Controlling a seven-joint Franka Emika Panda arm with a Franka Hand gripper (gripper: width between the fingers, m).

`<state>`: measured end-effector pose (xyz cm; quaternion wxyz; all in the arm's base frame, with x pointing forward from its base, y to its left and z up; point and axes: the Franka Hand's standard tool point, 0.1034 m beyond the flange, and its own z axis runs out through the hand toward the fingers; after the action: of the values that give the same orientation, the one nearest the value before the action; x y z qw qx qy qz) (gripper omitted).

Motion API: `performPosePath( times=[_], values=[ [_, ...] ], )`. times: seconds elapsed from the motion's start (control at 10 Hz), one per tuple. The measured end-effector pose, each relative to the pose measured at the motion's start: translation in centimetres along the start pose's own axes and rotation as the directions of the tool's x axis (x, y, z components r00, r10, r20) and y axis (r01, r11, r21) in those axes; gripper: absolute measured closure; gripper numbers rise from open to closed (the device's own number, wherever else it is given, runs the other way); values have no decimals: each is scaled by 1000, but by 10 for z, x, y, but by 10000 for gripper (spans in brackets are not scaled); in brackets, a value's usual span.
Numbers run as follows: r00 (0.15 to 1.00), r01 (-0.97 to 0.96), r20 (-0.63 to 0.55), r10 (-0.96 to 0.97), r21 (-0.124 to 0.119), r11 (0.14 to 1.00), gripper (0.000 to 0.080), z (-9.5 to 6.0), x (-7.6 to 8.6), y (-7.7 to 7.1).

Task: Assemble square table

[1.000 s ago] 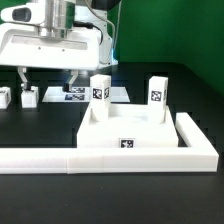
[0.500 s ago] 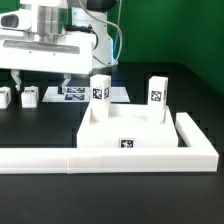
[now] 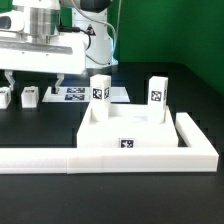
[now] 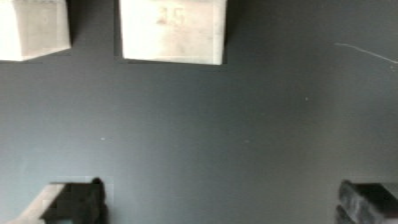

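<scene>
Matte black tabletop (image 3: 190, 85) beneath wide-open pincer (image 3: 36, 80), two blocky white legs (image 3: 100, 90) (image 3: 158, 91) upright on smooth square slab (image 3: 125, 128)

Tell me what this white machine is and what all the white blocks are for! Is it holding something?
That is a robot arm. At its end is a gripper, a hand with just two fingers. One picture comes from a camera standing off the arm that sees part of the black table. The other comes from a small camera on the arm's wrist, looking past the two dark fingertips.

The robot is building a little square table. Its flat top sits in the corner of a long white rail, and two legs already stand upright on it. Two more legs wait near the gripper. The flat sheet with black squares is the marker board, no part of the furniture.

Right now the gripper is open and holds nothing.
</scene>
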<state>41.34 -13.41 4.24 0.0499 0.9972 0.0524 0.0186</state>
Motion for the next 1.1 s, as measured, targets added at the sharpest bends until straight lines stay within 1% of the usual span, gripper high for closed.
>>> performPosePath(
  times=[0.1, 0.2, 0.3, 0.4, 0.5, 0.6, 0.8, 0.9, 1.0, 1.1],
  values=[
    [1000, -5, 19, 5, 6, 1000, 151, 1, -4, 7],
    [999, -14, 30, 14, 4, 1000, 151, 3, -13, 16],
    [999, -6, 42, 6, 9, 1000, 151, 3, -19, 22],
    [999, -7, 45, 6, 15, 1000, 151, -2, -21, 26],
    [999, -12, 49, 11, 19, 1000, 151, -3, -25, 25],
    [998, -7, 62, 5, 25, 1000, 151, -1, -24, 23],
    [998, -6, 66, 4, 26, 1000, 151, -1, -25, 23],
    [991, -13, 132, 6, 57, 998, 151, 3, -32, 17],
    [979, -18, 203, -1, 91, 996, 151, 1, -31, 11],
    [972, -17, 234, -8, 105, 994, 151, 0, -28, 9]
  ],
)
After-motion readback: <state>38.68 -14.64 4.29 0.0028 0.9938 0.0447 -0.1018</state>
